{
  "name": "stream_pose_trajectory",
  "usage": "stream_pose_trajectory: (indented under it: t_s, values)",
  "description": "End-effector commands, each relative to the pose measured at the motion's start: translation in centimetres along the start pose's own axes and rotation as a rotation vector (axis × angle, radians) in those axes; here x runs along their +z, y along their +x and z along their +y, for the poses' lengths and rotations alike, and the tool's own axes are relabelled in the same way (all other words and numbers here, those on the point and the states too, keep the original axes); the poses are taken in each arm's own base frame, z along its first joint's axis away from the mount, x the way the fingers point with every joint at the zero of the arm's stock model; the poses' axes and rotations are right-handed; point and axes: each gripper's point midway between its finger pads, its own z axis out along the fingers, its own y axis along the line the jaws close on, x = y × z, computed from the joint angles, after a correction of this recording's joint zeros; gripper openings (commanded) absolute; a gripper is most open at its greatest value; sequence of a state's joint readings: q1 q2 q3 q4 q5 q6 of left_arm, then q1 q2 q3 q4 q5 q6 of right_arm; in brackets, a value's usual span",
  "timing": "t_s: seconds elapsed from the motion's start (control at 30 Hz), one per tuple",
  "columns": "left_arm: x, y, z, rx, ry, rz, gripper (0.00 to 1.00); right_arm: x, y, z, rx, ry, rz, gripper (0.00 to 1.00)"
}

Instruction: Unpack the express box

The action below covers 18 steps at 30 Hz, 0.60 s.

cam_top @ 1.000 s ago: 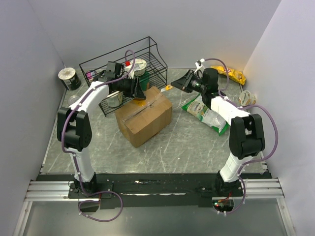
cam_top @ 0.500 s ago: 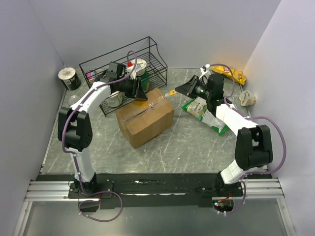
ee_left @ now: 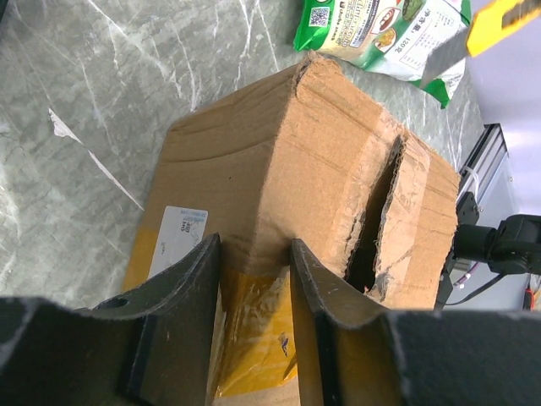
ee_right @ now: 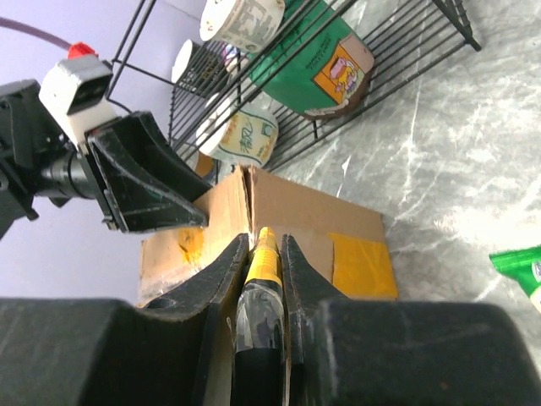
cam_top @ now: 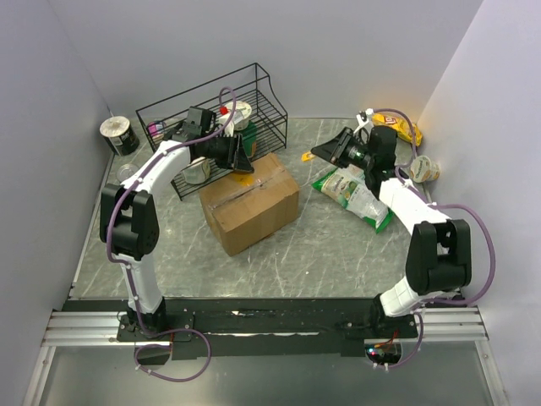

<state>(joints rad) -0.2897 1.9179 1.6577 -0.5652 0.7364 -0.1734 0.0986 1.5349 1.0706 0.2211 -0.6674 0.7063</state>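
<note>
The express box [cam_top: 249, 203], a brown carton with a yellow label, lies mid-table. Its top seam gapes open as a dark slit [ee_left: 372, 228]. My left gripper [cam_top: 243, 158] sits at the box's far end. Its jaws are pinched on the yellow-labelled edge [ee_left: 254, 249]. My right gripper [cam_top: 319, 153] is shut on a yellow utility knife [ee_right: 264, 271]. It hovers right of the box with the blade tip [cam_top: 306, 157] off the carton. The knife also shows in the left wrist view [ee_left: 499, 17].
A black wire rack [cam_top: 211, 118] with cups and a green pouch stands behind the box. A green snack bag [cam_top: 355, 194] lies to the right of the box. A yellow chip bag [cam_top: 406, 128] and a cup [cam_top: 423, 169] sit by the right wall. A can [cam_top: 118, 135] stands far left.
My right gripper has drawn back to the right and away from the box with the knife in it. The left gripper and the box have stayed put.
</note>
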Motion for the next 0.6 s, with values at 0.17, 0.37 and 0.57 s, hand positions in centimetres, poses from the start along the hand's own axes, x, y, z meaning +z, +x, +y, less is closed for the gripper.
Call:
stream_pose_trajectory:
  t_s: [0.17,0.37,0.57]
  values:
    - [1.0,2.2,1.2,-0.026,-0.049,0.069,0.01,2.2,-2.3,2.7,-0.013,-0.097,-0.024,0.0]
    - [1.0,2.3,1.3,-0.028,-0.054,0.071,0.01,2.5,-0.8,2.8,-0.018,-0.089,0.017,0.0]
    - [1.1,2.2,1.4,-0.031,-0.056,0.069,0.01,2.2,0.5,2.7,-0.021,-0.079,0.044,0.0]
